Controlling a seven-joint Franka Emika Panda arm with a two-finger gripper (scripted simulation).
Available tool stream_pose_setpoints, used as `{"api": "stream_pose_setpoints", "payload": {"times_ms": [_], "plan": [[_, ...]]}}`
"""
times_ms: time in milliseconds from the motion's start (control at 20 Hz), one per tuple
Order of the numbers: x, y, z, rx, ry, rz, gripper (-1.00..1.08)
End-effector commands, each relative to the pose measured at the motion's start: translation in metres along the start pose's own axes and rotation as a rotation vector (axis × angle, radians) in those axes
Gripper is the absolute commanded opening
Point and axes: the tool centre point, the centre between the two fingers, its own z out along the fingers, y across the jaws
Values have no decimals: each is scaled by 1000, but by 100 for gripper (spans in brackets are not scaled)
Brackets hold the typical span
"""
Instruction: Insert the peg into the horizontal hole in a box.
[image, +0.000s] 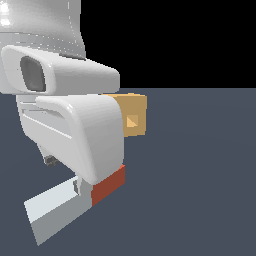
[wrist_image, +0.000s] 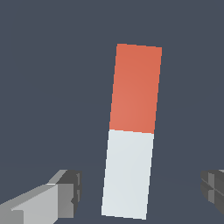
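Red-and-white peg (wrist_image: 130, 131) lies flat on the dark desk (image: 200, 175), between the wide-spread fingers (wrist_image: 65, 190), untouched. The tan-orange box (image: 134, 115) sits apart.

Floor (image: 200, 175): flat, uniform slate blue-grey, no texture, seams or markings. Runs to a straight horizon in the exterior view. Above the horizon, pure black backdrop (image: 175, 40), no walls, windows or furniture visible. Lighting even and diffuse, only faint soft shading on the floor. Wrist view shows the same plain slate surface filling the background.
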Motion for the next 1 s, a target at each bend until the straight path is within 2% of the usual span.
{"api": "stream_pose_setpoints", "payload": {"times_ms": [0,200,550,950], "plan": [[-12,-3,4,-3,1,50,100],[-21,-6,8,-5,2,89,100],[-21,-6,13,-4,1,88,100],[-22,-7,46,-4,2,92,100]]}}
